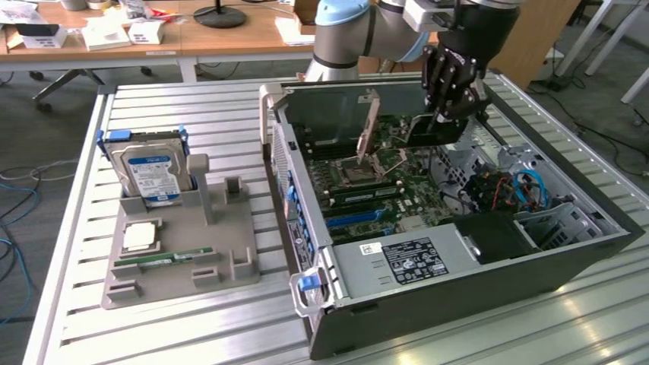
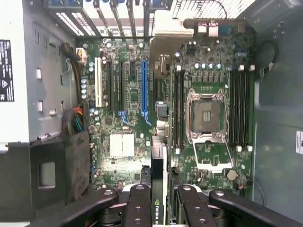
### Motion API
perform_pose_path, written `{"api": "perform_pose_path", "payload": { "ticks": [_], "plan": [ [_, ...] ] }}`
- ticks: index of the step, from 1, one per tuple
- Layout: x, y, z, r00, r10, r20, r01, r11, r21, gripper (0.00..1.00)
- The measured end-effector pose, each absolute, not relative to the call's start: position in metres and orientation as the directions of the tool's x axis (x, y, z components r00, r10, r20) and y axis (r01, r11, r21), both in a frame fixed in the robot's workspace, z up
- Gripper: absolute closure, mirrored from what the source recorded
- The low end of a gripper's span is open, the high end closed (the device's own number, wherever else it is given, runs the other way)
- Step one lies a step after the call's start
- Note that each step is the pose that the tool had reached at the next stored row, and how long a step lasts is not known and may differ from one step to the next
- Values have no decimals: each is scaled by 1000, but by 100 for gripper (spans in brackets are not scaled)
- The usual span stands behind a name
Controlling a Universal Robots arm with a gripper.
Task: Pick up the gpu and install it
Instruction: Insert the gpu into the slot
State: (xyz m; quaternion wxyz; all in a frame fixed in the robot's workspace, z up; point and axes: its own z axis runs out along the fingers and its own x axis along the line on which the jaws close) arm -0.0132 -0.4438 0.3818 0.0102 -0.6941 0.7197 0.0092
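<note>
While the black two-finger gripper (image 1: 442,120) clamps the thin dark gpu card (image 2: 160,208) above the green motherboard (image 2: 123,142), I judge pickup done — seating not yet.

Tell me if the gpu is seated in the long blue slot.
No, the gpu is held in the gripper, and the long blue slot is bare.

Bright even light — glare on table slats (image 1: 172,106), rear grille (image 2: 208,8) blown out — black shroud (image 2: 47,175) shadowed.
</note>
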Motion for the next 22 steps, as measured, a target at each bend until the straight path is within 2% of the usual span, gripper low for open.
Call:
{"api": "perform_pose_path", "payload": {
  "ticks": [22],
  "plan": [
    [-42, -443, 372, -36, -999, -28, -999, 36, -5, 74]
  ]
}}
